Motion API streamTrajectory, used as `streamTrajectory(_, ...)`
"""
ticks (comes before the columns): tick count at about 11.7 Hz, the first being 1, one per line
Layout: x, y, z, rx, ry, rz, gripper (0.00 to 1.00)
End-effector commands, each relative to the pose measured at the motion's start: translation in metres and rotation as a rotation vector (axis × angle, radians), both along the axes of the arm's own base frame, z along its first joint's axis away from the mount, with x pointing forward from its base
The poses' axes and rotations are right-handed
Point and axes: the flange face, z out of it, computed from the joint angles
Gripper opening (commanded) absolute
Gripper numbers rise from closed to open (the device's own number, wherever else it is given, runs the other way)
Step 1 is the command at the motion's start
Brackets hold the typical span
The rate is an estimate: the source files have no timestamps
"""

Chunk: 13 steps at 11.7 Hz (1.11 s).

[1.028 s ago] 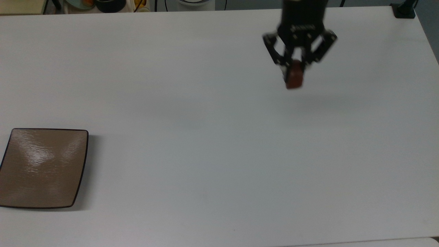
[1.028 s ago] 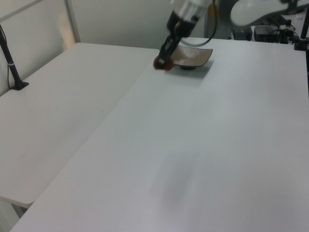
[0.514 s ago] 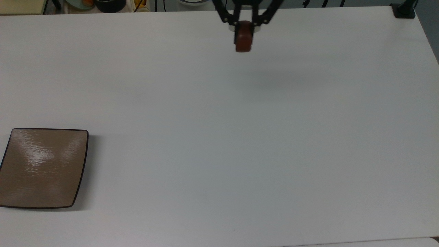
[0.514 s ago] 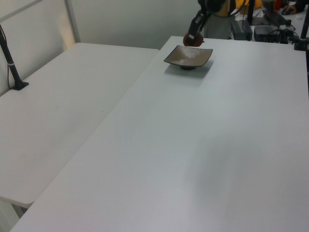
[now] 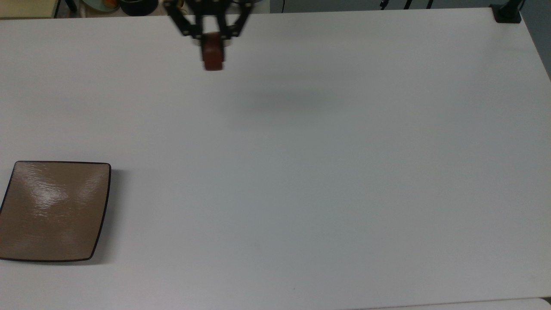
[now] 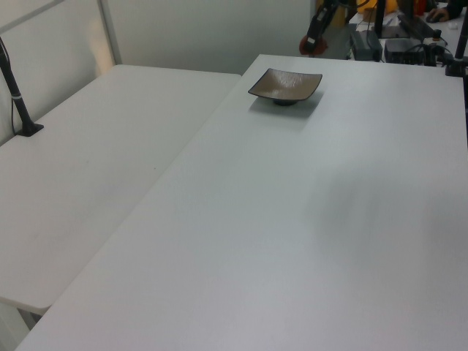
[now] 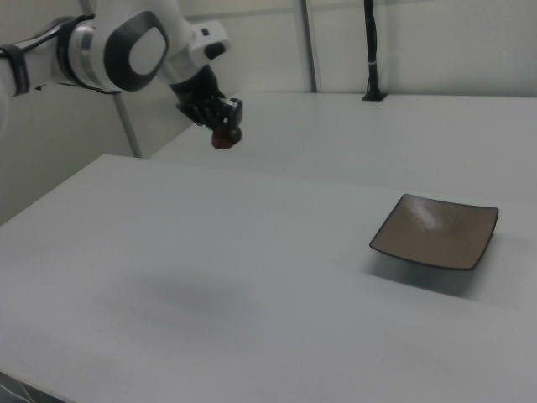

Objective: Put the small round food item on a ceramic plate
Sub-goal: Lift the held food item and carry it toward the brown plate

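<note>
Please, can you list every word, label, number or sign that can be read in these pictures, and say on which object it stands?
There is no readable text.
The ceramic plate carries no marking, nor does the small round food item.
The gripper shows no legible lettering.
The white table is plain.

The claw [image 5: 212, 41] grips the small round food item [image 5: 213, 57], well apart from the ceramic plate [image 5: 54, 211].
</note>
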Motion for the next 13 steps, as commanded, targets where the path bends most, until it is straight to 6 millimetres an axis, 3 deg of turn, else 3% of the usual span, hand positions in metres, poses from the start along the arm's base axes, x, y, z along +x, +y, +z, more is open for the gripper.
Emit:
streamTrajectory(1, 0.02, -0.064, -0.016, -0.015, 0.001, 0.034, 0.28)
streamTrajectory(2, 0.034, -0.094, -0.033, -0.025, 0.009, 0.015, 0.29)
streamTrajectory(4, 0.061, -0.142, -0.048, -0.042, -0.052, -0.012, 0.29)
streamTrajectory(7, 0.087, -0.194, -0.075, -0.064, -0.12, -0.007, 0.3)
streamTrajectory(9, 0.11, -0.234, -0.105, -0.086, -0.171, 0.018, 0.3)
streamTrajectory(11, 0.13, -0.263, -0.139, -0.126, -0.256, 0.029, 0.29)
streamTrajectory(13, 0.149, -0.276, -0.184, -0.147, -0.346, 0.0, 0.29)
